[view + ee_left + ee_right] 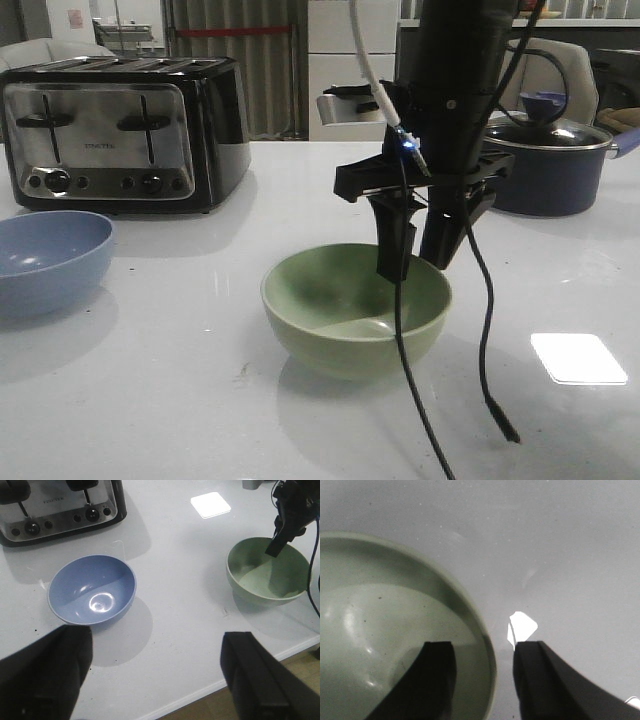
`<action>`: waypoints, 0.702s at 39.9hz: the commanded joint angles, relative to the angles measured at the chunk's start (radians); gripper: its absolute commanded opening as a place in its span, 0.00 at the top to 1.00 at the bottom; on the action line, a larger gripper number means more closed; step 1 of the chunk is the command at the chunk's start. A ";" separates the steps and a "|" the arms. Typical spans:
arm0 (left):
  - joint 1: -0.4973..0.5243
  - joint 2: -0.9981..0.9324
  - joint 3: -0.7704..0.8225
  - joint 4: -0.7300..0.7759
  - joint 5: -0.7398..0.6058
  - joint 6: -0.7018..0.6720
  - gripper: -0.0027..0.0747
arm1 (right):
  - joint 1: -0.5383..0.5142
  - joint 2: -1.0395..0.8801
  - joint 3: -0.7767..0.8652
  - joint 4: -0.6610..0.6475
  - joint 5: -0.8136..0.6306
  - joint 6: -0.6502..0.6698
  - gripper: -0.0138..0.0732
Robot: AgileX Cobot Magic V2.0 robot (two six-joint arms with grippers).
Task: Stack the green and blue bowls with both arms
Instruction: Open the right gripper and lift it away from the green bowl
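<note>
**Right gripper straddles the rim of the green bowl; blue bowl sits apart on the left**

The pale sage-green round matte bowl (355, 310) stands upright on the glossy white table (200, 400), near the middle of the front view. The right gripper (420, 255) hangs down over its far rim on a black arm. In the right wrist view its two black fingers (427, 680) stand apart with the bowl's rim between them: one finger inside the bowl, the other outside over the table. The jaws are spread; whether either finger touches the rim is hard to judge from these angles, though a narrow gap seems to show on both sides.

The dusty grey-blue round matte bowl (45, 260) rests upright at the left edge of the front view, well apart from the green bowl and just in front of the chrome and black four-slot toaster (120, 130). The left wrist view looks down on it from above, the left gripper (157, 675) held over the near edge of the table with its dark fingers wide apart, holding nothing.

Behind the right arm, at the far right of the table, stands a dark navy pot with a glass lid (550, 160). A black cable (485, 330) trails from the right arm down past the green bowl.
</note>
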 commanded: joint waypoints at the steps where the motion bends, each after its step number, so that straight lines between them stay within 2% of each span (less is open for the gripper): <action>1: -0.008 0.011 -0.027 -0.011 -0.078 0.002 0.21 | 0.001 -0.085 -0.025 0.001 -0.016 -0.008 0.35; 12: -0.008 0.011 -0.027 -0.011 -0.078 0.002 0.21 | 0.018 -0.315 0.032 0.009 -0.088 -0.008 0.35; 19: -0.008 0.011 -0.027 -0.011 -0.078 0.002 0.21 | 0.069 -0.540 0.196 0.006 -0.186 -0.025 0.35; 28: -0.008 0.011 -0.027 -0.011 -0.078 0.002 0.21 | 0.088 -0.830 0.425 0.002 -0.231 -0.025 0.35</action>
